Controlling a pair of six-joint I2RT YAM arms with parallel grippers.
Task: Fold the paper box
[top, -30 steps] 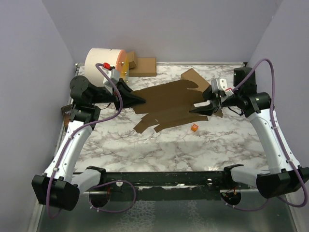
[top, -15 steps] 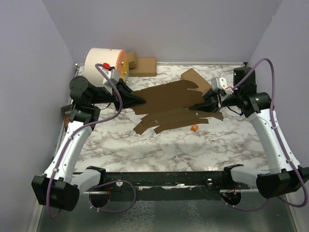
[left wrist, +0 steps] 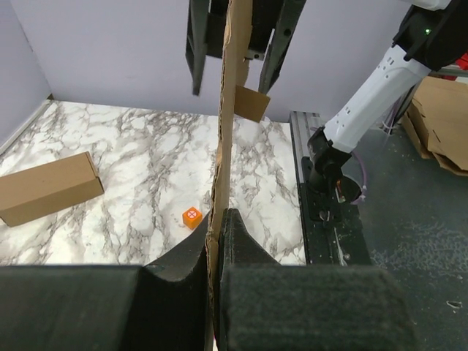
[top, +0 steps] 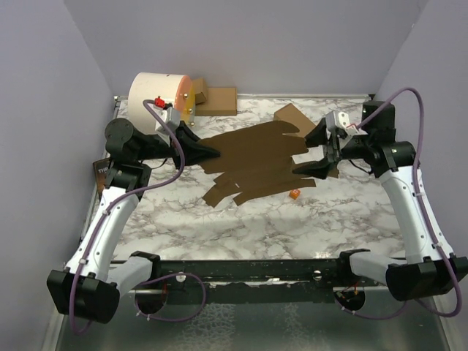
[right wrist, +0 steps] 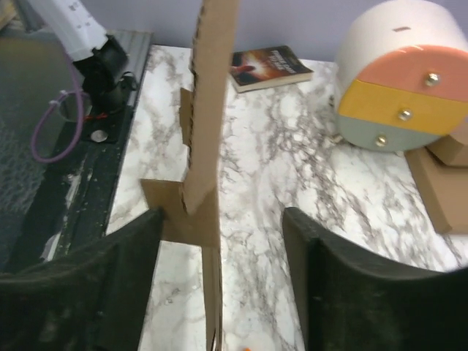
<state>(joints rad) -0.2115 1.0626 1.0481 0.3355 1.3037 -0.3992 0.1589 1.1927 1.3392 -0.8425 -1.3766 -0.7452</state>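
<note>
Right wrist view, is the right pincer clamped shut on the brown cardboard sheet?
No, the right pincer stands open: the paper box rises edge-on in its wide gap, with bare table showing beside it.

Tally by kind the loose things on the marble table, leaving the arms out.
Flat cardboard sheet: 0
Closed brown carton: 1
Round drawer unit: 1
Cardboard pieces beside it: 2
Book: 1
Orange cube: 1
Total: 6
</note>
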